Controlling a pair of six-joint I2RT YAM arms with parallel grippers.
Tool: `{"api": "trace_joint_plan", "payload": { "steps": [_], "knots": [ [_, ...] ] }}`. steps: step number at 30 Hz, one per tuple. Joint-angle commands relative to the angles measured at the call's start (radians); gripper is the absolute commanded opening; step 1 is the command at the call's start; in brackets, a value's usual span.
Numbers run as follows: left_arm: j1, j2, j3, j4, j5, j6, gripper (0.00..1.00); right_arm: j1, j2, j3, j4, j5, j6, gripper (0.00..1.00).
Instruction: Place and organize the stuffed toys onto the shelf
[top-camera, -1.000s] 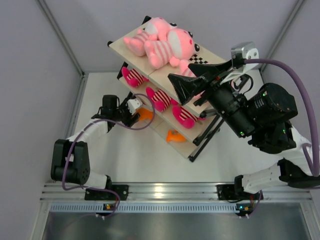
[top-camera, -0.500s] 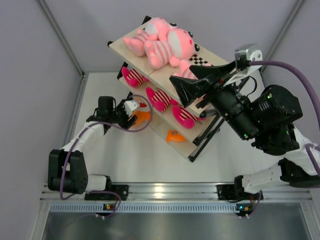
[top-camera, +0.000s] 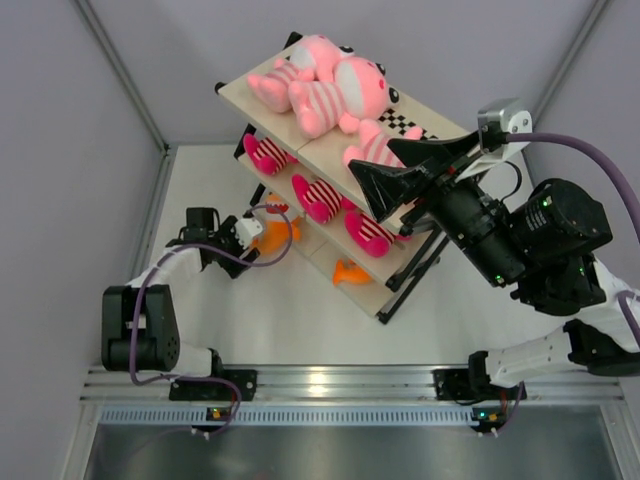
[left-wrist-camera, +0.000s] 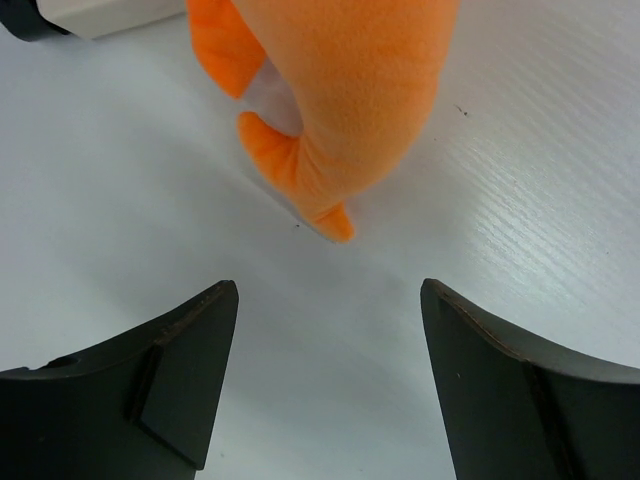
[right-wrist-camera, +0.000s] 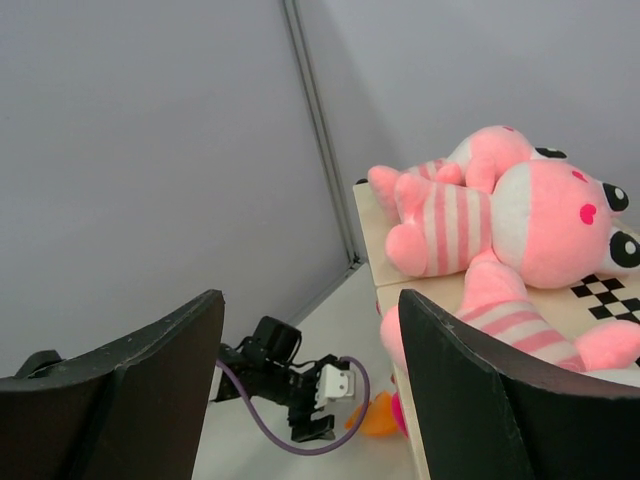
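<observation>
The shelf (top-camera: 243, 93) stands at the middle back. Two large pale-pink toys (top-camera: 325, 82) lie on its top board, and a third (top-camera: 375, 148) lies by the checker strip. Hot-pink striped toys (top-camera: 320, 195) sit on the middle tier, and an orange toy (top-camera: 350, 272) sits on the bottom tier. Another orange toy (top-camera: 280, 228) lies on the table at the shelf's left foot. My left gripper (top-camera: 247, 238) is open and empty just left of it; it fills the top of the left wrist view (left-wrist-camera: 340, 110). My right gripper (top-camera: 370, 155) is open and empty, raised over the top board's right part.
The white table (top-camera: 290, 310) is walled by grey panels on three sides. The shelf's black frame legs (top-camera: 415, 265) splay toward my right arm. A purple cable (top-camera: 270, 250) loops beside my left gripper. The right wrist view shows the pale-pink toys (right-wrist-camera: 500, 215) and my left arm (right-wrist-camera: 290, 385) below.
My left gripper has drawn back to the left, away from the shelf, leaving the orange toy on the table. My right gripper has shifted a little to the right.
</observation>
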Motion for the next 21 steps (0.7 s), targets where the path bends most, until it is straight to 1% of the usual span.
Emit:
{"api": "trace_joint_plan", "payload": {
  "steps": [1, 7, 9, 10, 13, 14, 16, 17, 19, 20, 21],
  "knots": [
    [-0.001, 0.015, -0.007, 0.027, 0.043, 0.039, 0.80, 0.023, -0.041, -0.017, 0.052, 0.034, -0.004, 0.71],
    [-0.021, 0.077, -0.018, 0.128, 0.000, -0.005, 0.78, 0.026, -0.053, -0.037, 0.061, 0.051, -0.010, 0.71],
    [-0.062, 0.103, -0.016, 0.143, -0.015, -0.015, 0.75, 0.024, -0.055, -0.038, 0.061, 0.057, -0.014, 0.71],
    [-0.067, 0.111, -0.012, 0.146, -0.017, -0.022, 0.68, 0.026, -0.055, -0.038, 0.061, 0.058, -0.015, 0.71],
    [-0.073, 0.145, -0.007, 0.174, -0.037, -0.038, 0.54, 0.027, -0.058, -0.038, 0.061, 0.062, -0.015, 0.70],
    [-0.073, 0.148, -0.007, 0.178, -0.045, -0.039, 0.45, 0.029, -0.056, -0.037, 0.061, 0.063, -0.017, 0.70],
    [-0.073, 0.147, -0.005, 0.179, -0.045, -0.042, 0.37, 0.030, -0.058, -0.034, 0.060, 0.068, -0.020, 0.70],
    [-0.073, 0.143, -0.007, 0.179, -0.040, -0.044, 0.27, 0.032, -0.056, -0.034, 0.060, 0.066, -0.020, 0.71],
    [-0.073, 0.119, -0.013, 0.179, -0.020, -0.041, 0.17, 0.033, -0.056, -0.032, 0.060, 0.071, -0.023, 0.71],
    [-0.073, 0.108, -0.015, 0.182, -0.011, -0.039, 0.06, 0.033, -0.056, -0.034, 0.061, 0.074, -0.023, 0.70],
    [-0.073, 0.099, -0.018, 0.185, -0.006, -0.041, 0.00, 0.033, -0.058, -0.032, 0.061, 0.075, -0.024, 0.71]
  ]
}}
